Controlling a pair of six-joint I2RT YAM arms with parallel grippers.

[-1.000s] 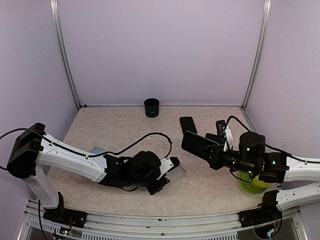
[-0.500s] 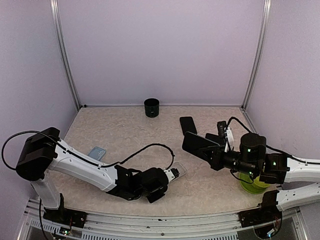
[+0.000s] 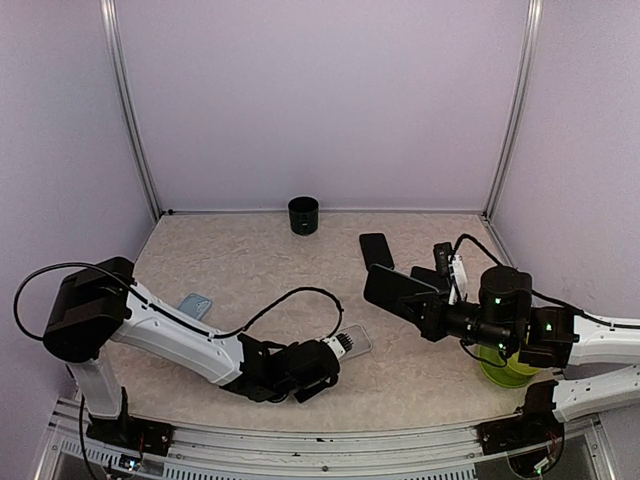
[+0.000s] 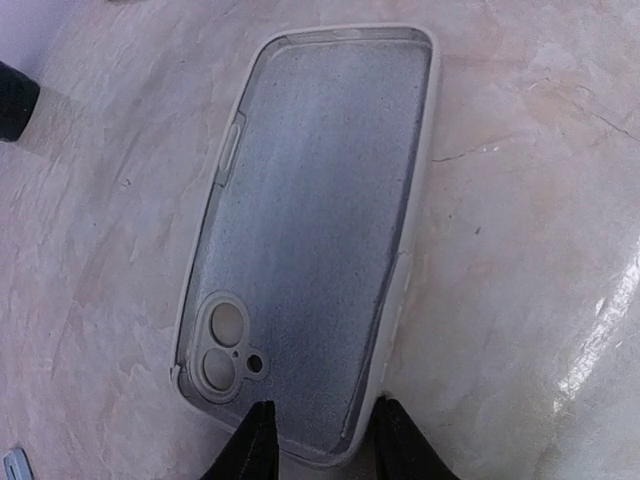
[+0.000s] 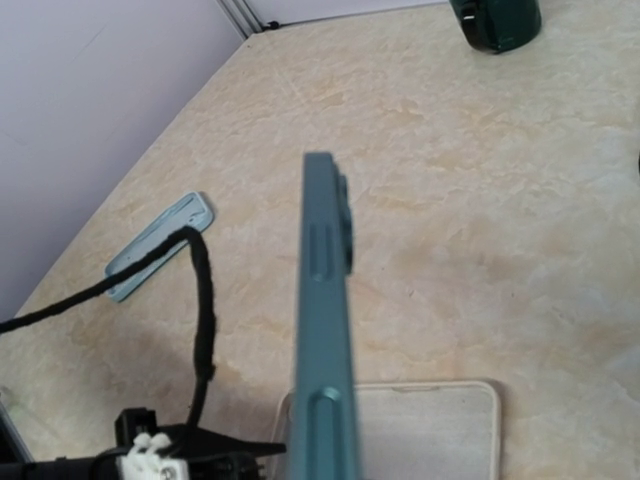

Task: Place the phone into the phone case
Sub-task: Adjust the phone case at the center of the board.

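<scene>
The clear phone case (image 4: 320,220) lies open side up on the table, its camera cutout towards my left gripper (image 4: 330,440). That gripper is open: one finger rests over the case's inner floor, the other just outside its side wall. From above, the case (image 3: 356,342) sits right at the left gripper (image 3: 338,348). My right gripper (image 3: 428,300) is shut on the phone (image 3: 393,285) and holds it in the air, to the right of the case and above it. In the right wrist view the teal phone (image 5: 325,330) shows edge-on above the case (image 5: 440,430); the fingers are hidden.
A second dark phone (image 3: 376,250) lies flat behind the held one. A small light-blue case (image 3: 195,303) sits to the left, under the left arm's cable (image 5: 205,300). A dark green cup (image 3: 303,215) stands at the back wall, and a green bowl (image 3: 505,368) lies under the right arm.
The left arm has dropped lower over the table and its wrist has swung round at the case's near end. Its jaws have spread slightly. The right arm and phone have barely moved.
</scene>
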